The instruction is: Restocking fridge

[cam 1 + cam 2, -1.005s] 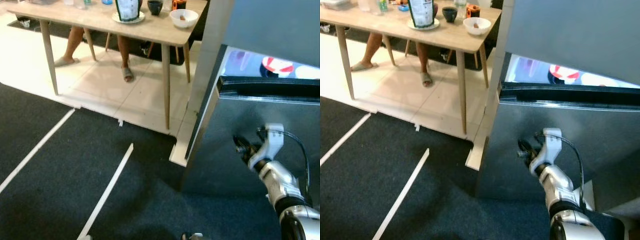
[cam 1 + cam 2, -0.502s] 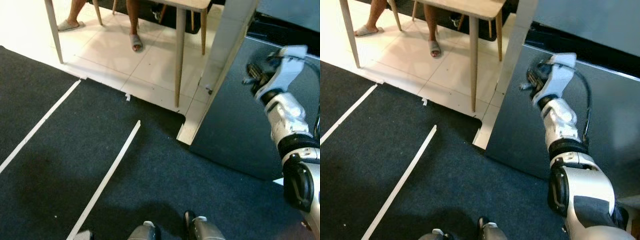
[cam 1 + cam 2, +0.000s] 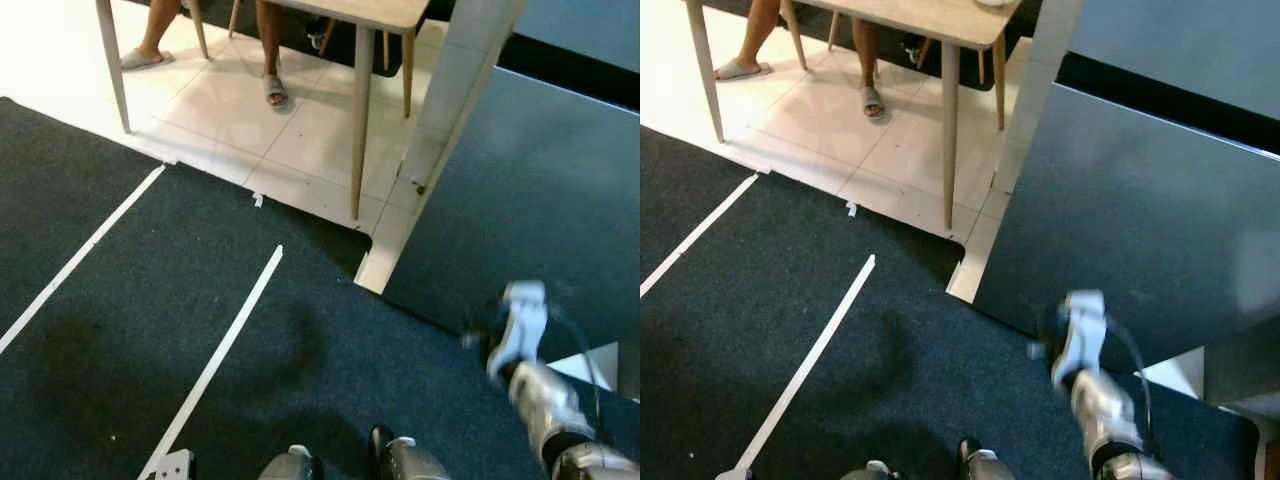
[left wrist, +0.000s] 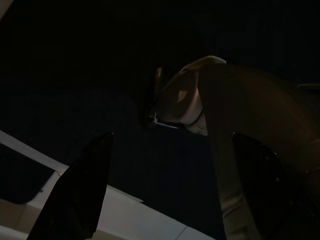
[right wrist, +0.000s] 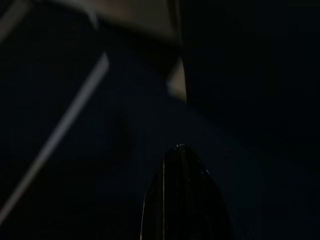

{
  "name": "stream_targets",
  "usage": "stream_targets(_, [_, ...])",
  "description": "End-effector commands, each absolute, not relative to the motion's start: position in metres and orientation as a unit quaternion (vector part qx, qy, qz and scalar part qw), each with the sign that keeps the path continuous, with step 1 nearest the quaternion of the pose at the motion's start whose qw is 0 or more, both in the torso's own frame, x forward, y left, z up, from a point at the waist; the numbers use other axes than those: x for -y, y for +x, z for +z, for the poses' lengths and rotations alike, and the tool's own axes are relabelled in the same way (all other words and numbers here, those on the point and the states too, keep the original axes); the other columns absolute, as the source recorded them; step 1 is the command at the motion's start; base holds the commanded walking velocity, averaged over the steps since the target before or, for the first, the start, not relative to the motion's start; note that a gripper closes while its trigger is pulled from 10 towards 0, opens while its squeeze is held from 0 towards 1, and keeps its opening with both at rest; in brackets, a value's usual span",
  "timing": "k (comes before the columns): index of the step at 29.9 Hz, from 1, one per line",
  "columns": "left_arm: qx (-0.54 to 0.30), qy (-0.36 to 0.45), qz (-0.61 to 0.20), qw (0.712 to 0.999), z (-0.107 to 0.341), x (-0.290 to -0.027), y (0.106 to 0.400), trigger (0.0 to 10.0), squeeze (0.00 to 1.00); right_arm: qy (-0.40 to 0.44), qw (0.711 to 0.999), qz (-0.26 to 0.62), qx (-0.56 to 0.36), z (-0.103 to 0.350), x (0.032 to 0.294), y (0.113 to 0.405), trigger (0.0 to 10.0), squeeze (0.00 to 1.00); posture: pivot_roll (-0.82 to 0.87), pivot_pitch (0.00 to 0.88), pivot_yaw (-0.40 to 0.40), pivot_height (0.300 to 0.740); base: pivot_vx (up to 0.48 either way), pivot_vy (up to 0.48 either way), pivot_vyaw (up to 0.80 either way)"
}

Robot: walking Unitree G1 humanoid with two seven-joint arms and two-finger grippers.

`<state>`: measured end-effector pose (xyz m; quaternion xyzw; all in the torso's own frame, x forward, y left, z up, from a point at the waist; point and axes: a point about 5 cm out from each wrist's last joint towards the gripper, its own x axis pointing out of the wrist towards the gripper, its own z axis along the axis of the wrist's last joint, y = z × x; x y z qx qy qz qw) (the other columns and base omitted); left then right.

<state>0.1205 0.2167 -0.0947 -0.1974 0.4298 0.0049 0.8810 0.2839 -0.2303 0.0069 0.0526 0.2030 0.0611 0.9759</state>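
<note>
The grey fridge door (image 3: 540, 200) stands on the right, with a dark strip along its top edge. My right arm hangs low in front of the door's lower part, blurred by motion. Its gripper (image 3: 1042, 345) is off the door and holds nothing. In the dark right wrist view the black fingers (image 5: 180, 200) form one closed point over the dark carpet. In the left wrist view my left gripper (image 4: 170, 135) is open, its fingers (image 4: 80, 190) wide apart and nothing between them; it hangs idle near my own leg.
A wooden table (image 3: 362, 110) stands on pale tiles at the back, with a seated person's sandalled foot (image 3: 275, 90) under it. White tape lines (image 3: 225, 350) cross the dark carpet. A white pillar (image 3: 450, 110) borders the fridge. My feet (image 3: 395, 460) are at the bottom edge.
My right arm has dropped from up against the fridge door to low near the floor. The camera has tilted down since a second ago, and the lit gap in the fridge has gone from view.
</note>
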Motion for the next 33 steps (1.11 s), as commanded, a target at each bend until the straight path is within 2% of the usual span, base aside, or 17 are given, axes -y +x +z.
stream_targets(1, [-0.456, -0.207, 0.009, 0.866, -0.101, -0.207, 0.109, 10.0, 0.0, 0.045, 0.96, 0.022, -0.274, -0.02, 0.241, 0.253, 10.0, 0.0, -0.02, 0.23, -0.051, 0.74, 0.0, 0.0, 0.0])
stream_targets(4, [-0.454, -0.207, 0.012, 0.866, -0.101, -0.208, 0.111, 10.0, 0.0, 0.037, 0.952, 0.008, -0.304, -0.031, 0.245, 0.239, 10.0, 0.0, -0.02, 0.221, -0.056, 0.74, 0.0, 0.0, 0.0])
stream_targets(5, [-0.446, -0.21, 0.025, 0.87, -0.099, -0.211, 0.117, 10.0, 0.0, 0.034, 0.935, -0.018, -0.352, -0.047, 0.252, 0.215, 10.0, 0.0, -0.02, 0.199, -0.065, 0.74, 0.0, 0.0, 0.0])
stream_targets(6, [-0.444, -0.21, 0.031, 0.871, -0.098, -0.213, 0.12, 10.0, 0.0, 0.038, 0.929, -0.026, -0.367, -0.052, 0.253, 0.206, 10.0, 0.0, -0.03, 0.184, -0.067, 0.74, 0.0, 0.0, 0.0])
stream_targets(9, [-0.443, -0.211, 0.035, 0.871, -0.097, -0.215, 0.121, 10.0, 0.0, 0.04, 0.925, -0.03, -0.377, -0.055, 0.254, 0.201, 10.0, 0.0, -0.03, 0.181, -0.066, 0.74, 0.0, 0.0, 0.0])
stream_targets(10, [-0.446, -0.209, 0.043, 0.87, -0.097, -0.217, 0.122, 10.0, 0.0, 0.03, 0.91, -0.026, -0.413, -0.066, 0.252, 0.185, 10.0, 0.0, -0.04, 0.163, -0.062, 0.74, 0.0, 0.0, 0.0])
stream_targets(18, [-0.45, -0.203, 0.053, 0.868, -0.097, -0.219, 0.125, 10.0, 0.0, 0.011, 0.875, -0.024, -0.483, -0.087, 0.239, 0.149, 10.0, 0.0, -0.04, 0.142, -0.037, 0.74, 0.0, 0.0, 0.0])
stream_targets(28, [-0.453, -0.153, 0.095, 0.873, -0.092, -0.238, 0.134, 10.0, 0.0, 0.018, 0.873, -0.012, -0.488, -0.091, 0.226, 0.149, 10.0, 0.0, -0.02, 0.105, -0.027, 0.74, 0.0, 0.0, 0.0])
stream_targets(29, [-0.463, -0.125, 0.112, 0.87, -0.09, -0.247, 0.133, 10.0, 0.0, 0.015, 0.872, -0.015, -0.488, -0.09, 0.227, 0.151, 10.0, 0.0, -0.01, 0.064, -0.042, 0.74, 0.0, 0.0, 0.0])
stream_targets(33, [-0.466, -0.107, 0.125, 0.869, -0.089, -0.252, 0.136, 10.0, 0.0, 0.006, 0.872, -0.016, -0.49, -0.089, 0.228, 0.153, 10.0, 0.0, 0.0, 0.045, -0.05, 0.74, 0.0, 0.0, 0.0])
